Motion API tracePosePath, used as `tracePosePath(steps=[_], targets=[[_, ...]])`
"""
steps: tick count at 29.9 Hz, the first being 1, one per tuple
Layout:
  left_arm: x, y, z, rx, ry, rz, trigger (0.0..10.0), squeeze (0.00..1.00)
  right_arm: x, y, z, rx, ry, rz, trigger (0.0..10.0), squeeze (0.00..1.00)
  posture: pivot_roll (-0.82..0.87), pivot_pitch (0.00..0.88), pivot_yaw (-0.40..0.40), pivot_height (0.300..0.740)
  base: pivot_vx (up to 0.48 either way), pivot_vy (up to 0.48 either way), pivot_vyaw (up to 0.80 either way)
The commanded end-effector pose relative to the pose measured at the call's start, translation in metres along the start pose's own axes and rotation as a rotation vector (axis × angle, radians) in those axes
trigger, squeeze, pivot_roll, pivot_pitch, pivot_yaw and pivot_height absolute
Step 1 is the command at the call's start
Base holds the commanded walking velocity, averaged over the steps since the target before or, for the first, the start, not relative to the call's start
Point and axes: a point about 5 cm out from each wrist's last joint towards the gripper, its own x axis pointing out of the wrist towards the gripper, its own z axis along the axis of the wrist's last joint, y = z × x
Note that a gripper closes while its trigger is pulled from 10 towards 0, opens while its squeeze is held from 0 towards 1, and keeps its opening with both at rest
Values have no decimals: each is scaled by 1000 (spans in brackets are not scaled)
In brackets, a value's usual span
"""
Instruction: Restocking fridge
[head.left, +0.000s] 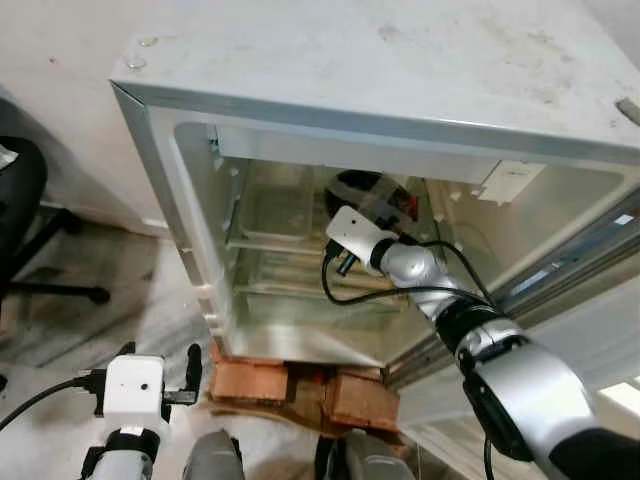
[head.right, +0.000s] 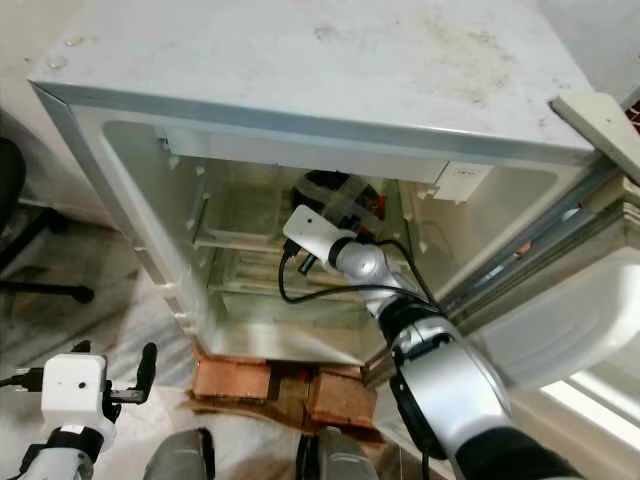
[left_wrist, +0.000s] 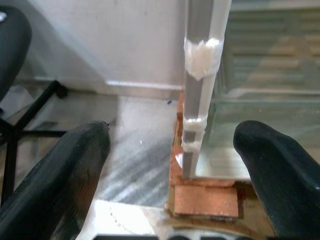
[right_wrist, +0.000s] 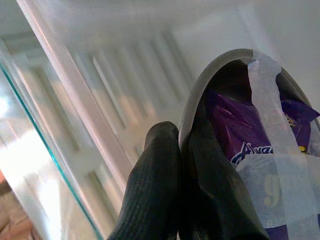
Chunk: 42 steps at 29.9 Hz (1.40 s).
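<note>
The small white fridge (head.left: 400, 70) stands open below me, a clear plastic container on its upper shelf at the left. My right gripper (right_wrist: 182, 165) reaches deep inside at the upper shelf. It is shut on the rim of a grey bowl (right_wrist: 220, 80). The bowl holds a purple snack packet (right_wrist: 235, 125) strapped in with white tape (right_wrist: 265, 90). From the head, the bowl (head.left: 365, 190) shows dark just beyond the right wrist. My left gripper (head.left: 160, 358) hangs low by the fridge's left front corner. Its fingers (left_wrist: 80, 150) stand open on nothing.
The fridge rests on red bricks (head.left: 250, 380) on a marble floor. Its door (head.right: 570, 330) is swung out to the right. A black office chair (head.left: 20, 200) stands at the left. A black cable (head.left: 330, 285) loops from the right wrist inside the fridge.
</note>
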Motion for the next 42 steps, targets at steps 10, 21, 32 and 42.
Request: tracePosePath(steps=[10, 21, 32, 42], targets=[[-8, -2, -1, -5, 45, -16, 10000, 0, -4, -17, 4, 42, -83, -104, 10000, 1000, 265, 252, -141, 740, 0, 0, 0], [8, 1, 5, 27, 28, -28, 10000, 0, -10, -29, 28, 41, -305, -122, 10000, 1000, 256, 229, -131, 740, 0, 0, 0], [24, -4, 12, 27, -32, -41, 10000, 0, -28, -35, 7, 216, -415, -102, 10000, 1000, 201, 175, -127, 740, 0, 0, 0], [41, -6, 20, 6, -61, -27, 10000, 0, -64, -7, -20, 567, -504, -272, 10000, 910, 176, 114, -120, 740, 0, 0, 0]])
